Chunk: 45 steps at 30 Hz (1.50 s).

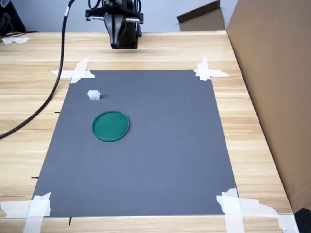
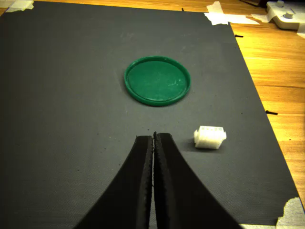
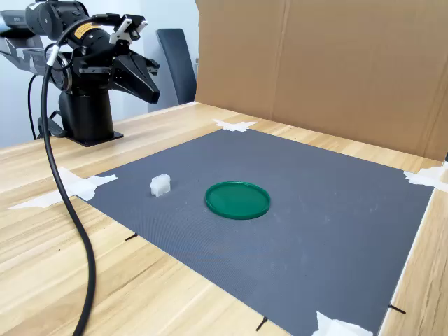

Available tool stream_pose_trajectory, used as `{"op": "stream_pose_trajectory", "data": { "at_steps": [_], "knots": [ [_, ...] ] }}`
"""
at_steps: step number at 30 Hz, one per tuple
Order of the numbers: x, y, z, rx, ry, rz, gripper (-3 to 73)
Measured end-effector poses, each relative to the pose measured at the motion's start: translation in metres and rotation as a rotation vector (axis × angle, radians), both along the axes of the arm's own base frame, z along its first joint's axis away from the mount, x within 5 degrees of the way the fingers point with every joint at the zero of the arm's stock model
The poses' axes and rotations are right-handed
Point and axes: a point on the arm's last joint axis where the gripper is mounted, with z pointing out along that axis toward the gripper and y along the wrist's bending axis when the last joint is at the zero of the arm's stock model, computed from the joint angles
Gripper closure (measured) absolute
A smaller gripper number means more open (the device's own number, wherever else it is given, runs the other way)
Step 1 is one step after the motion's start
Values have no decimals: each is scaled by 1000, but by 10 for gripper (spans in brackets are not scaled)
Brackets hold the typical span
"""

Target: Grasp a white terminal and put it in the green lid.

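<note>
We see the green lid (image 1: 111, 125) lying flat on the grey mat (image 1: 160, 160) with nothing in it. The white terminal (image 1: 94, 94) sits on the mat near the lid, apart from it, closer to the mat edge on the arm's side. Bare mat spreads wide around both, out to the taped corners (image 1: 77, 73). Our tool (image 2: 154, 139) is clenched on nothing, held above the bare wood short of the terminal. Cardboard (image 3: 329, 63) walls one desk (image 3: 42, 231) edge. The first exterior view cuts off the arm's upper part.

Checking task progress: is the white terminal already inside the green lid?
No, the white terminal lies on the grey mat beside the empty green lid.
</note>
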Motion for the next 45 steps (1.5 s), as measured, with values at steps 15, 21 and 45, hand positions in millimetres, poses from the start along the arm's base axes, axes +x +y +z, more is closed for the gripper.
{"op": "stream_pose_trajectory", "data": {
  "at_steps": [15,21,45],
  "knots": [
    [0,1,0,42,1,5,723],
    [0,1,0,42,-4,5,723],
    [93,5,179,-226,414,136,723]
  ]
}}
